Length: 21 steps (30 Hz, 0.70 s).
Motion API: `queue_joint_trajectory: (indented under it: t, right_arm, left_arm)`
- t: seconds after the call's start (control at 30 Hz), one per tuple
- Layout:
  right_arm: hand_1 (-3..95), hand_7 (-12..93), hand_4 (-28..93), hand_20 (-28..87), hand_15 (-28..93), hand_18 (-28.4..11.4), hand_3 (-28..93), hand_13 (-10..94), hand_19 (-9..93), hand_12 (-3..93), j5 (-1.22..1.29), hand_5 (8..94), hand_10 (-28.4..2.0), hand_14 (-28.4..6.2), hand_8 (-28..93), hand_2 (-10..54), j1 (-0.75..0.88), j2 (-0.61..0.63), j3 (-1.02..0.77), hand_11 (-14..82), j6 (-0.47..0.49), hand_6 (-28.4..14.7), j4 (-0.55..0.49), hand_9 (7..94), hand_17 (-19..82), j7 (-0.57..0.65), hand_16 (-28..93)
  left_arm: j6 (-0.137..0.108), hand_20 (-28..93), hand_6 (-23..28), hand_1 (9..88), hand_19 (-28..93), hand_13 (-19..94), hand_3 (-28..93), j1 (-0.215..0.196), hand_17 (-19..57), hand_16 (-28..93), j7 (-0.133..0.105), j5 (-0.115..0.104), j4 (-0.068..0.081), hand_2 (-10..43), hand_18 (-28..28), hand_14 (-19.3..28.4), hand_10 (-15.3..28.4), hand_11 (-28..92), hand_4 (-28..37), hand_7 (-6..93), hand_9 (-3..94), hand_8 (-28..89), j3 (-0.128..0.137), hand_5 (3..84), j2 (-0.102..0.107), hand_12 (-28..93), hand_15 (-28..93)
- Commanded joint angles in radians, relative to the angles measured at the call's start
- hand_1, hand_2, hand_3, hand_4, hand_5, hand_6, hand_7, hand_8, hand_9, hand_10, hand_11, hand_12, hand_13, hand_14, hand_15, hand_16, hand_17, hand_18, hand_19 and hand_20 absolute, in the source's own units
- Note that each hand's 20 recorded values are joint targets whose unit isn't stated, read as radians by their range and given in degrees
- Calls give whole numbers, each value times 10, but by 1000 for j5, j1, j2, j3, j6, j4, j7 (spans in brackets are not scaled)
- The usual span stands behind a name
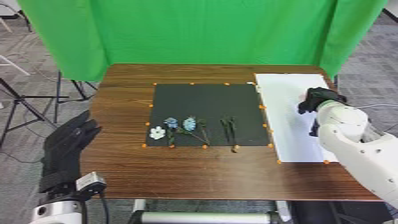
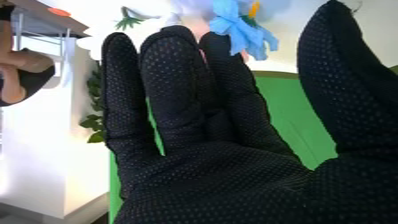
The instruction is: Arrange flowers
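1. Nearest the camera, in the right wrist view, is the right hand [image 2: 209,180], its palm facing the lens. The fingers are loosely extended, the thumb spread wide from them, and the palm holds nothing.
2. A blue flower [image 2: 240,30] shows by the fingertips in this view, on the thumb side; whether they touch I cannot tell. White petals [image 2: 92,44] and dark green leaves [image 2: 93,107] show in the background beyond the finger farthest from the thumb.
3. In the head view that hand is over the white sheet [image 1: 298,145]. The left hand [image 1: 67,142] is at the table's [image 1: 222,185] left side, fingers straight and empty.
4. Along the near part of the black mat [image 1: 209,100] lie a white flower [image 1: 157,133], a small blue head [image 1: 171,122], a fuller pale blue head [image 1: 189,124] and some dark stems [image 1: 229,131].
5. All should be very light: petals soft and easily crushed, stems thin, fairly stiff and apt to roll. The best hold is probably a gentle pinch on the stem a little below the bloom, keeping clear of petals and leaves.
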<state>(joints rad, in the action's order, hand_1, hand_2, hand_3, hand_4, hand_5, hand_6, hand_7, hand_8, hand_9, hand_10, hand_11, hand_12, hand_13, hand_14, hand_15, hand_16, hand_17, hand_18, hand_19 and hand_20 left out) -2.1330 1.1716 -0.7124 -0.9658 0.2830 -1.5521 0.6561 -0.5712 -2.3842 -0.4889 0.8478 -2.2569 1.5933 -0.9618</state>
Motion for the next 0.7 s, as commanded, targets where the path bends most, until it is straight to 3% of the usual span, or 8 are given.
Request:
queue_joint_trajectory:
  t: [0.03, 0.13, 0.33, 0.67, 0.7]
  right_arm:
    - [308, 163, -268, -22, 798, -213, 849, 600, 882, 175, -33, 508, -203, -108, -97, -48, -24, -4, 25, 219, -10, -102, 7, 508, 292, 12, 134]
    - [310, 165, -271, -21, 798, -213, 843, 604, 882, 175, -46, 510, -202, -108, -98, -45, -24, 4, 50, 220, -28, -99, 4, 512, 293, 16, 133]
    - [344, 206, -281, -23, 771, -206, 809, 652, 883, 170, -98, 591, -161, -92, -120, -26, -44, 13, 114, 241, -72, -45, 16, 618, 316, 22, 134]
    - [389, 222, -282, -29, 755, -198, 795, 678, 887, 170, -143, 626, -142, -78, -133, -34, -75, 17, 176, 250, -123, -25, 35, 655, 331, 28, 145]
    - [408, 233, -282, -31, 748, -195, 773, 690, 890, 170, -147, 641, -136, -75, -76, -37, -82, 25, 195, 254, -152, -21, 37, 676, 338, 30, 149]
  left_arm:
    - [12, 13, 112, 265, 596, 243, 827, 0, -91, -178, 7, 6, 4, 49, 211, 271, 203, 371, -194, 158, 353, -110, -4, 412, -12, 55, 642]
    - [12, 13, 112, 266, 597, 243, 827, 2, -91, -178, 11, 8, 4, 49, 211, 271, 204, 370, -195, 158, 354, -110, -6, 412, -14, 55, 642]
    - [17, 13, 113, 265, 597, 244, 830, 9, -91, -179, 17, 12, 4, 49, 210, 271, 204, 371, -194, 158, 356, -110, -5, 412, -17, 55, 642]
    - [12, 12, 113, 265, 598, 244, 831, 10, -91, -179, 10, 7, 6, 50, 210, 271, 205, 373, -194, 159, 355, -111, -11, 414, -14, 55, 642]
    - [13, 12, 113, 265, 597, 244, 832, 10, -90, -179, 10, 6, 6, 50, 210, 271, 205, 372, -194, 159, 356, -111, -10, 414, -15, 54, 642]
